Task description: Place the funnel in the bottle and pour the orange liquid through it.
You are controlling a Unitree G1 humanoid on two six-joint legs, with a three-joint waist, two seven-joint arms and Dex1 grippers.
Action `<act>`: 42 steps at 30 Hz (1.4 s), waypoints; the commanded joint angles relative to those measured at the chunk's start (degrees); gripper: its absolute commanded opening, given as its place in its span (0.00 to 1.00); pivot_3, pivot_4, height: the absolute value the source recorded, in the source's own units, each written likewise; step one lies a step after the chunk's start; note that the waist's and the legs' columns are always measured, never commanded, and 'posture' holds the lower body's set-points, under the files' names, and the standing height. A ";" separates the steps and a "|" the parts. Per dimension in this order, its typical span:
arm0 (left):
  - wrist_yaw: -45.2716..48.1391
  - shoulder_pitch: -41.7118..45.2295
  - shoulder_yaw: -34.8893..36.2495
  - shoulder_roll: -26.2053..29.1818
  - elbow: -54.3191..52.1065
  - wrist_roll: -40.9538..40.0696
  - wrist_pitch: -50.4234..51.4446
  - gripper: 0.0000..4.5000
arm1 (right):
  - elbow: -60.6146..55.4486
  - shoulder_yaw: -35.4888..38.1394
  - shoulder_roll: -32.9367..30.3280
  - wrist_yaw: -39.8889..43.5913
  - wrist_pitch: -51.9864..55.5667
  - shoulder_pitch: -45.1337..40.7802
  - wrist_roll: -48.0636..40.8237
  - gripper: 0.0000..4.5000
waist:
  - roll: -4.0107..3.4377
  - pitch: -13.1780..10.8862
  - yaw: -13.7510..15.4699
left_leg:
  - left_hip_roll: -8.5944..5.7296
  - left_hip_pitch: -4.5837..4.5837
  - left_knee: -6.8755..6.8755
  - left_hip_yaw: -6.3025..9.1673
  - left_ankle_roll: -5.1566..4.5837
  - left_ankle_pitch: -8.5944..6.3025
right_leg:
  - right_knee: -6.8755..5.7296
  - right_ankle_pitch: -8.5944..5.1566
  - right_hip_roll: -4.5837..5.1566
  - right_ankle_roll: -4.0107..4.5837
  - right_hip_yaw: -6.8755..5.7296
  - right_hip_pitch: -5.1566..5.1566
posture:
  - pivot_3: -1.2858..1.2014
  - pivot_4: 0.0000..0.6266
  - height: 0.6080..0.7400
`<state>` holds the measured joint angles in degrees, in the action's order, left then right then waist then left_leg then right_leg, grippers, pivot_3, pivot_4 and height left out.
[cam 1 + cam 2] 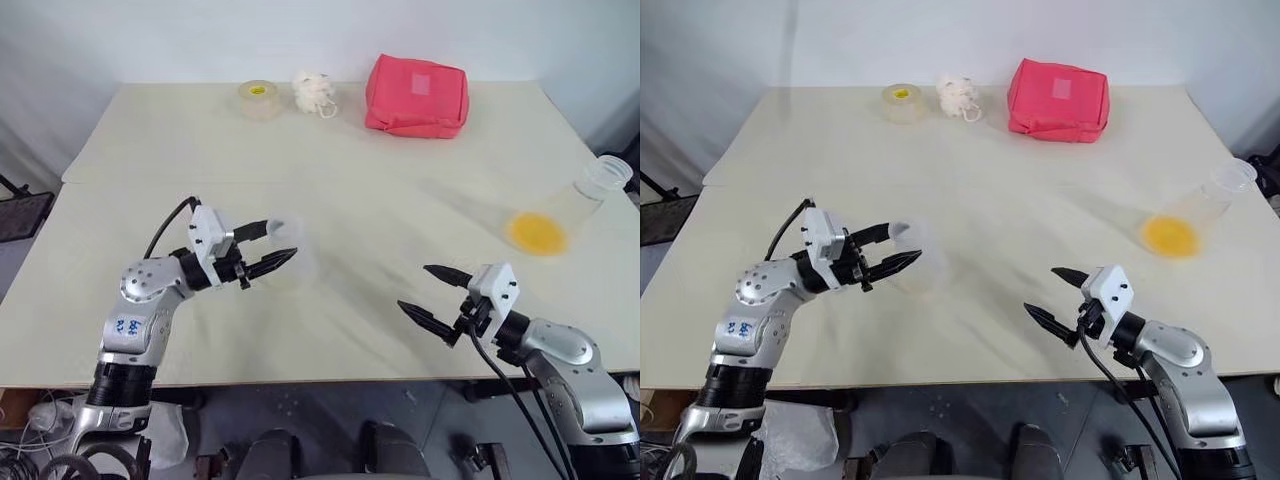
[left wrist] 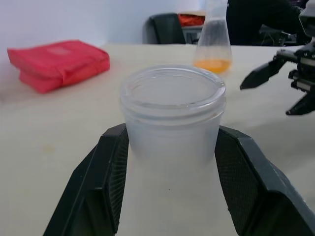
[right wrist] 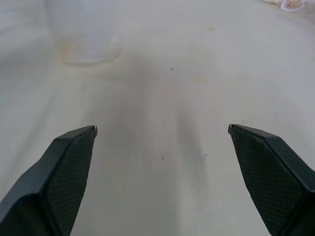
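Bottle [image 2: 172, 118], one, sits gripped in left end effector [image 1: 282, 239]; right end effector [image 1: 412, 287] gapes empty.

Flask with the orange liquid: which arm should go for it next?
Right. The right gripper has its fingers open and empty on the same side of the table as the flask of orange liquid. The left gripper is closed on the clear container.

Red pouch [image 1: 417, 96], white puff [image 1: 314, 93] and tape roll [image 1: 259, 98] line the table's [image 1: 400, 180] far edge.
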<state>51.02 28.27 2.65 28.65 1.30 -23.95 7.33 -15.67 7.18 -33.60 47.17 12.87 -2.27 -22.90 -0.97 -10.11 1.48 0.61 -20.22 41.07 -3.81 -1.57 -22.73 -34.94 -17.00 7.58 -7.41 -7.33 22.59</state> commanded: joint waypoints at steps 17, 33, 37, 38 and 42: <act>8.33 24.03 -9.36 -13.97 31.92 9.55 -11.75 0.51 | -3.01 5.51 -1.36 -2.01 -1.38 2.54 -1.09 1.00 | 0.18 -0.11 0.00 | -0.02 -0.11 0.01 -0.35 0.00 0.01 | 0.05 0.02 -0.03 -0.04 -0.26 0.00 | 0.52 0.24 1.00; 14.70 26.83 -9.88 -13.01 36.19 11.89 -12.06 0.99 | -6.10 5.42 0.74 -5.93 -1.99 5.77 -0.45 1.00 | 0.22 -0.13 -0.02 | 0.00 -0.12 0.03 -0.35 0.00 0.01 | 0.02 0.02 -0.03 -0.04 -0.26 0.01 | 0.52 0.24 1.00; 15.15 27.22 -9.05 -11.83 35.01 11.16 -9.48 0.99 | -5.33 5.13 0.83 -5.85 -2.27 5.00 -0.29 1.00 | 0.22 -0.13 0.01 | -0.01 -0.13 0.04 -0.34 0.00 0.01 | 0.02 0.02 -0.02 -0.04 -0.25 0.01 | 0.52 0.24 1.00; 15.44 27.45 -8.76 -11.27 34.68 10.94 -8.80 0.99 | -5.13 5.05 0.80 -5.65 -2.32 4.78 -0.31 1.00 | 0.22 -0.13 0.01 | -0.01 -0.13 0.04 -0.33 0.00 0.01 | 0.01 0.02 -0.02 -0.04 -0.25 0.01 | 0.52 0.24 1.00; 16.13 28.53 -8.32 -7.71 32.88 12.02 -7.46 0.99 | -4.73 4.65 -0.24 -3.83 -1.75 4.56 -0.98 1.00 | 0.23 -0.14 -0.08 | 0.00 -0.13 0.03 -0.32 0.00 0.01 | 0.01 0.02 -0.03 -0.04 -0.26 0.01 | 0.52 0.24 1.00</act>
<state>66.44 54.21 -7.09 19.08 37.37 -12.10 0.03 -19.81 11.48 -33.06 42.18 11.43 2.44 -22.82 -0.74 -10.25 1.40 0.61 -20.35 41.10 -4.12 -1.58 -22.72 -34.94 -16.98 7.55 -7.45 -7.59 22.60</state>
